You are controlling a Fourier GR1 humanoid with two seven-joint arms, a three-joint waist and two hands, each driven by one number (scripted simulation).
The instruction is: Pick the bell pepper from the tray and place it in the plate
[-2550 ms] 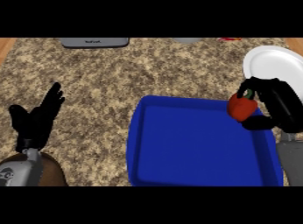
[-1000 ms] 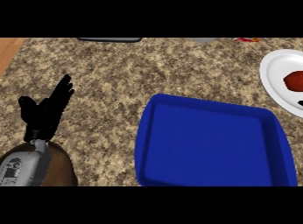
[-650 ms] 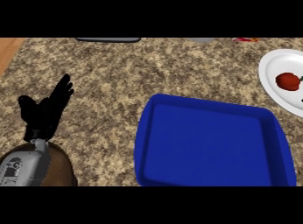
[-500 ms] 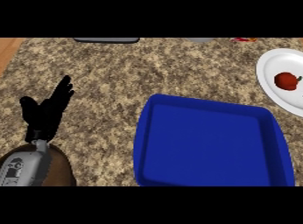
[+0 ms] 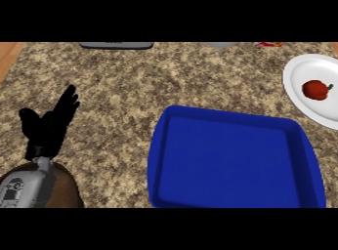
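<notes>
Speckled surface (image 5: 129,78). Pepper (image 5: 315,90) now lies alone on the plate (image 5: 302,73) at 2 o'clock; tray (image 5: 164,161) holds nothing. Right hand has left the view. Left hand (image 5: 51,128) rests at 9 o'clock, fingers straight. Placement looks complete.

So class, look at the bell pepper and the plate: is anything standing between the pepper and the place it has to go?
Nothing visible does. The red bell pepper already lies on the white plate, apart from the blue tray. The left hand rests open at the view's left; the right hand is out of view.
</notes>
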